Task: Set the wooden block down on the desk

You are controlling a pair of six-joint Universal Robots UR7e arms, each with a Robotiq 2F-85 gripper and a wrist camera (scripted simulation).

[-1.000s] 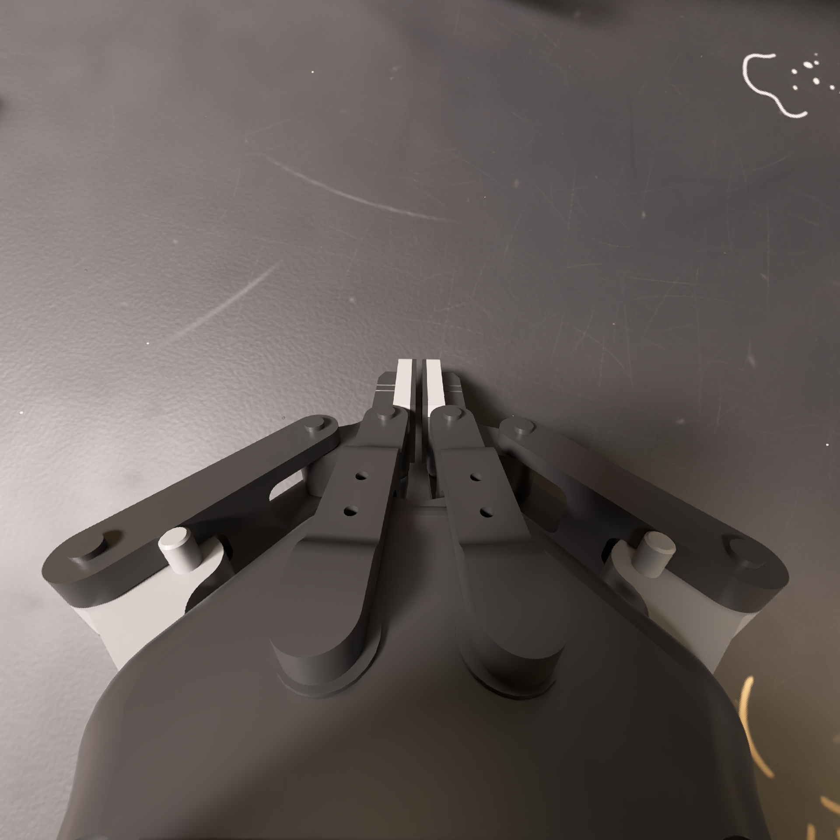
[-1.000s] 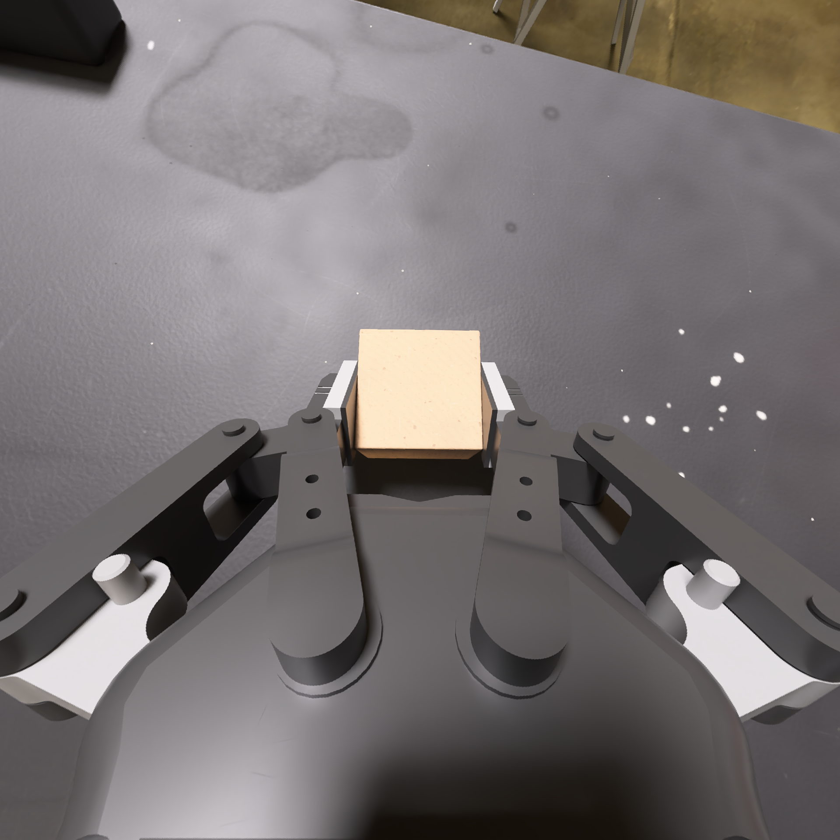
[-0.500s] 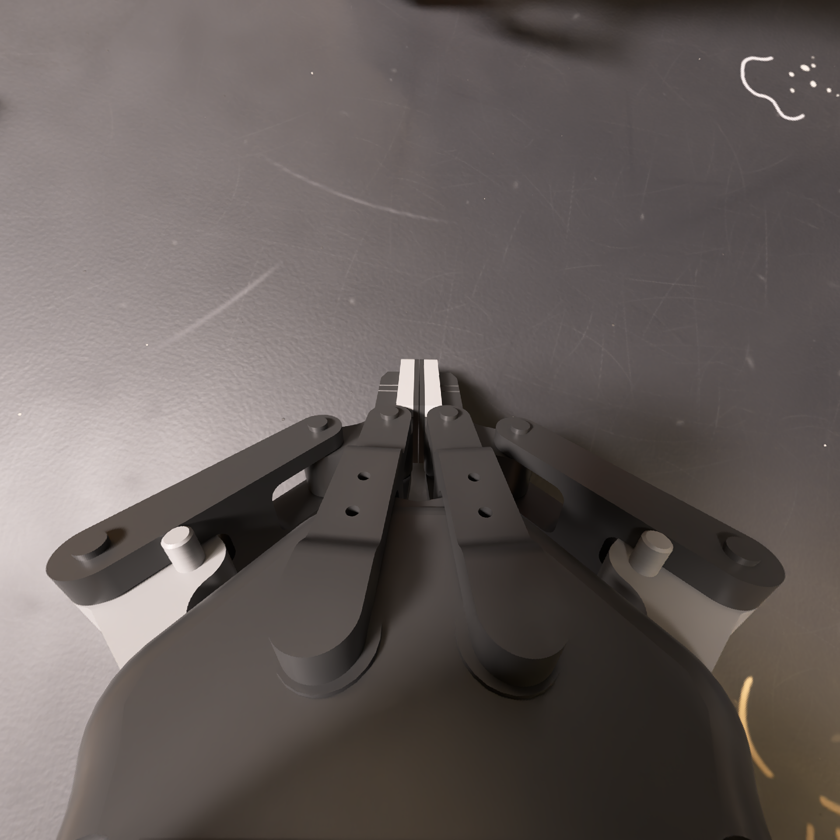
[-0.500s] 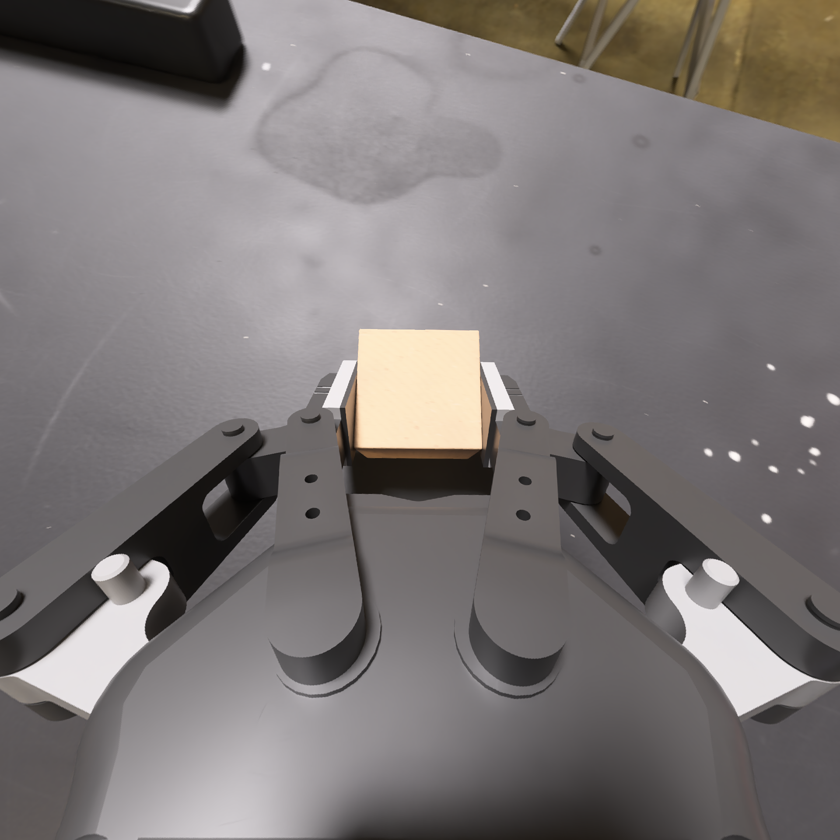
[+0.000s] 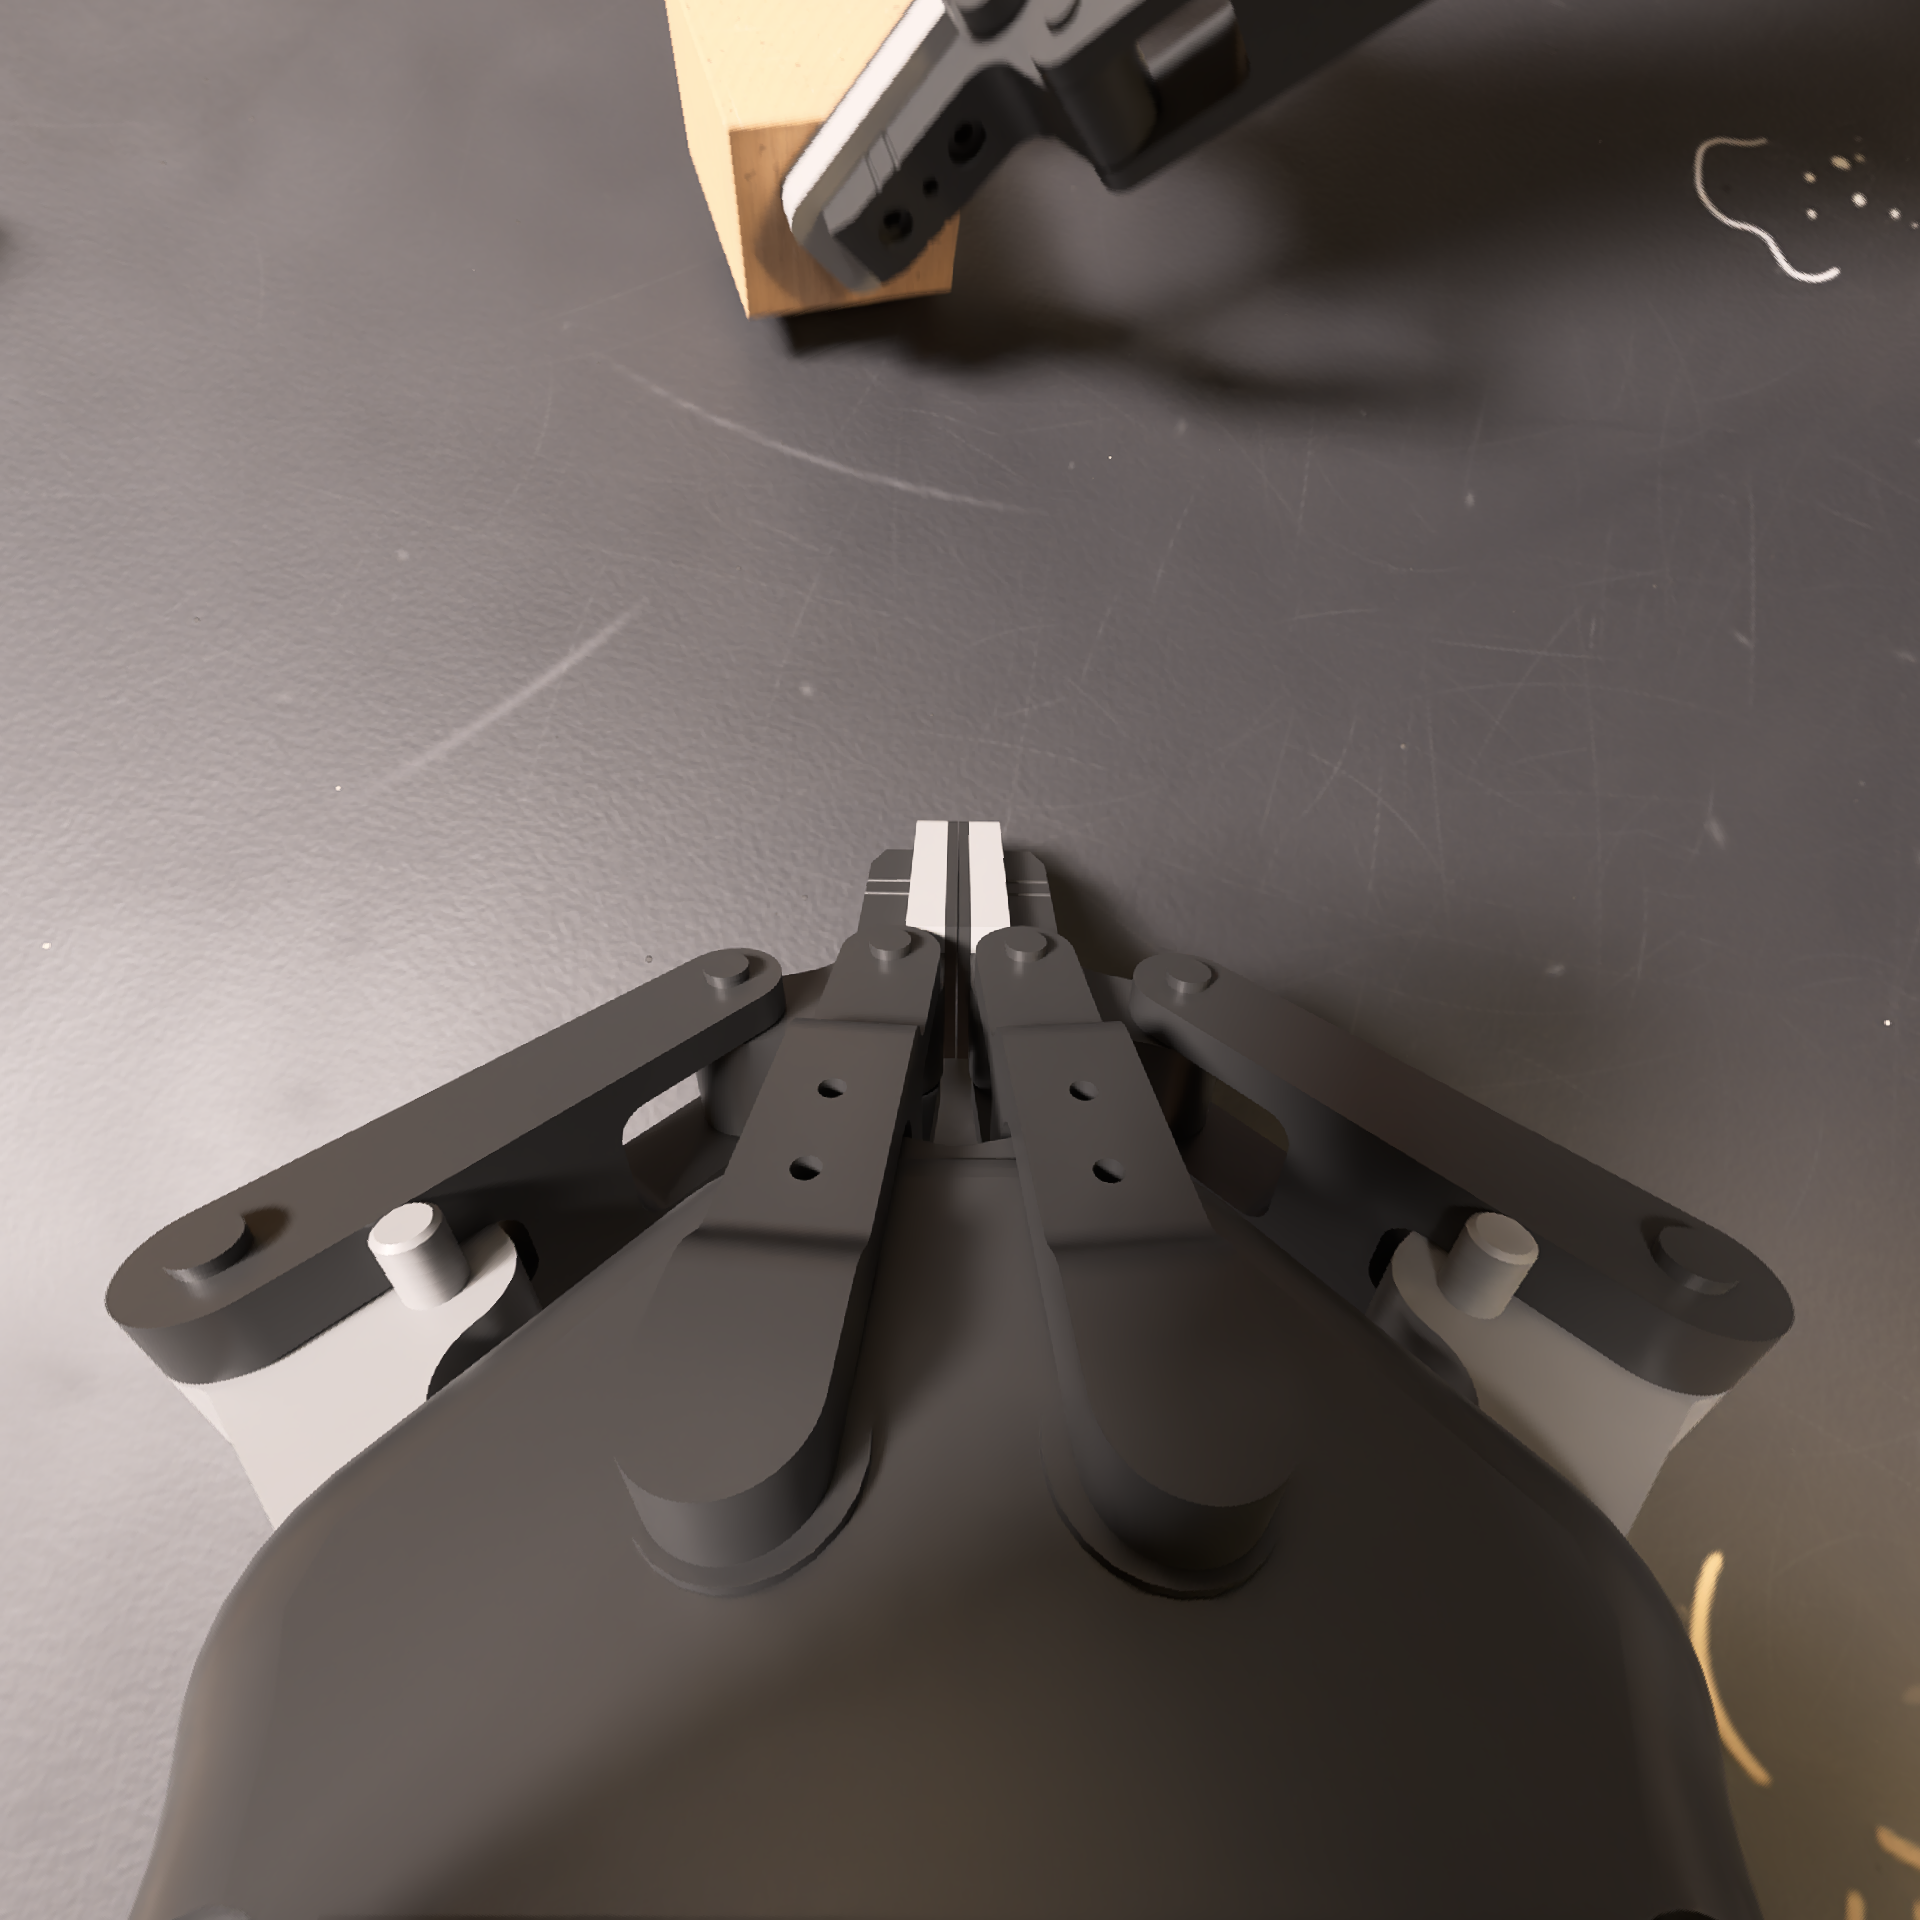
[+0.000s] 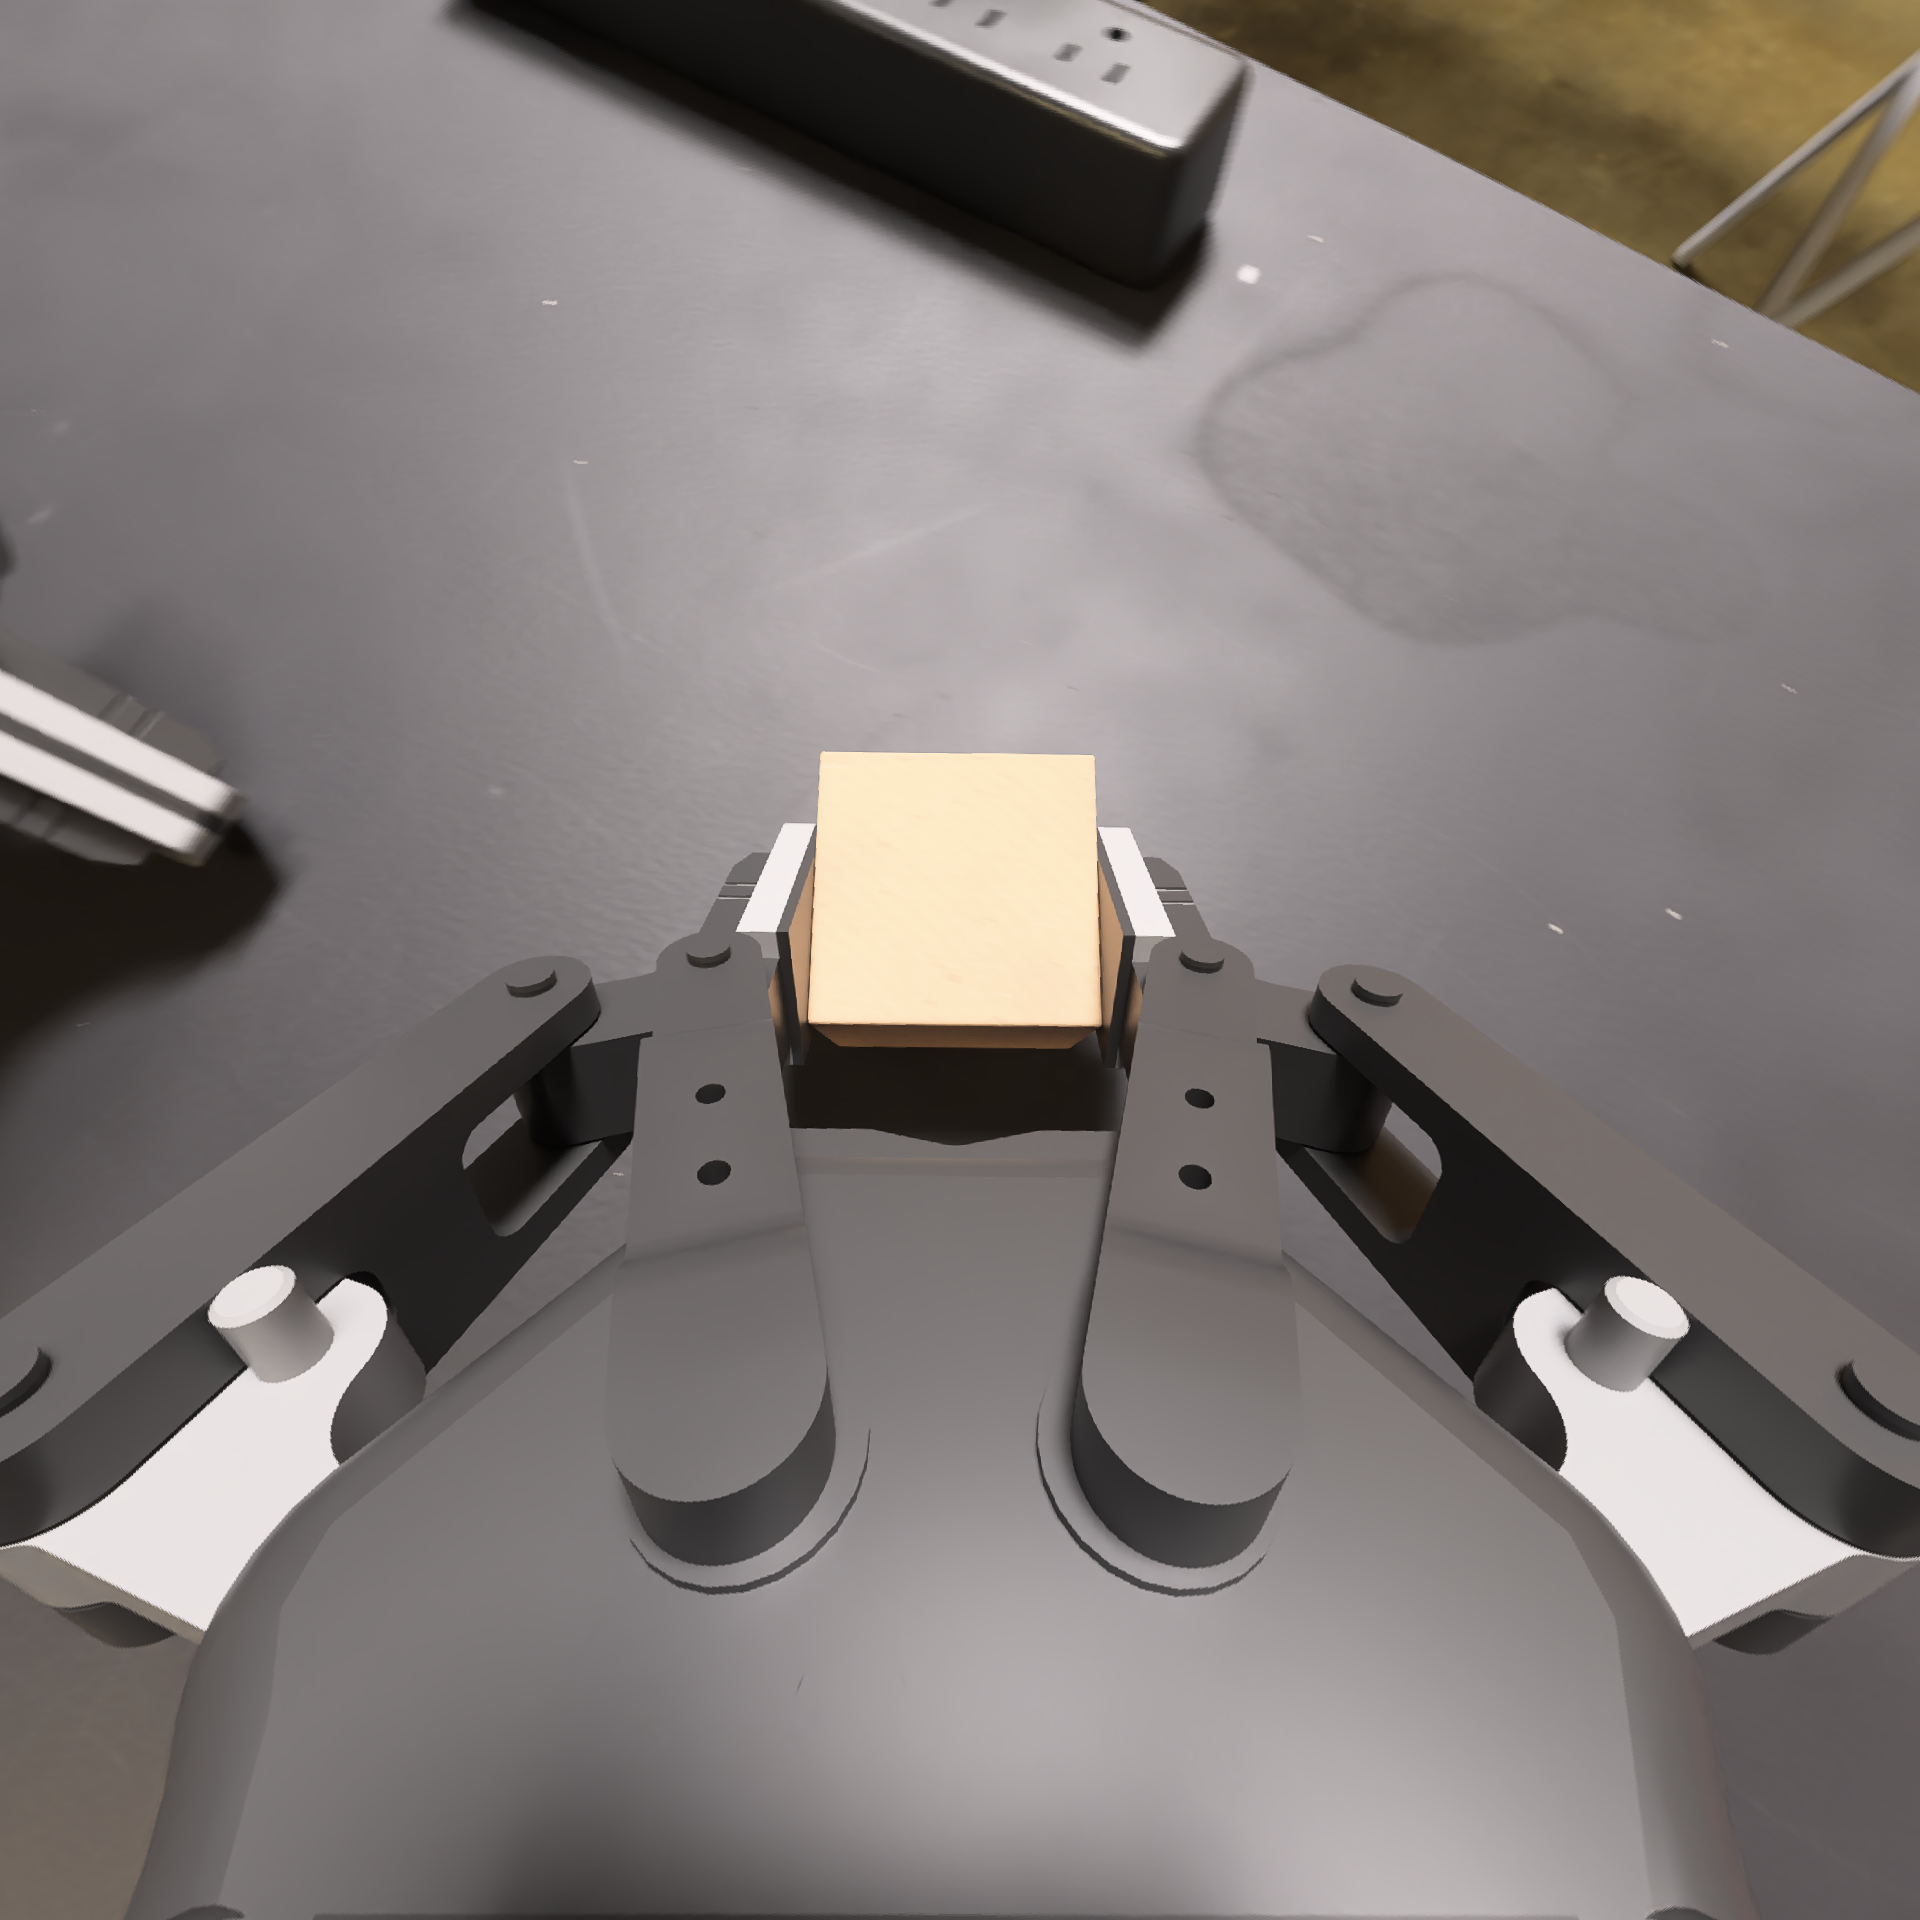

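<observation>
Block: pale wooden block point(image 6: 954, 902) pinched between the white pads of the right gripper point(image 6: 954, 883), centre of the right wrist view; seen again at upper centre of the left wrist view point(image 5: 727, 145), tilted, lower corner close to the tabletop, contact not clear.
Right gripper: clamped on both side faces of the block.
Left gripper point(image 5: 957, 873): pads pressed together, holding nothing, low over the dark scratched tabletop point(image 5: 416, 468).
Power strip point(image 6: 935, 114): black, upper part of the right wrist view, well apart from the block.
Stain point(image 6: 1455, 457): faint blotch, upper right.
</observation>
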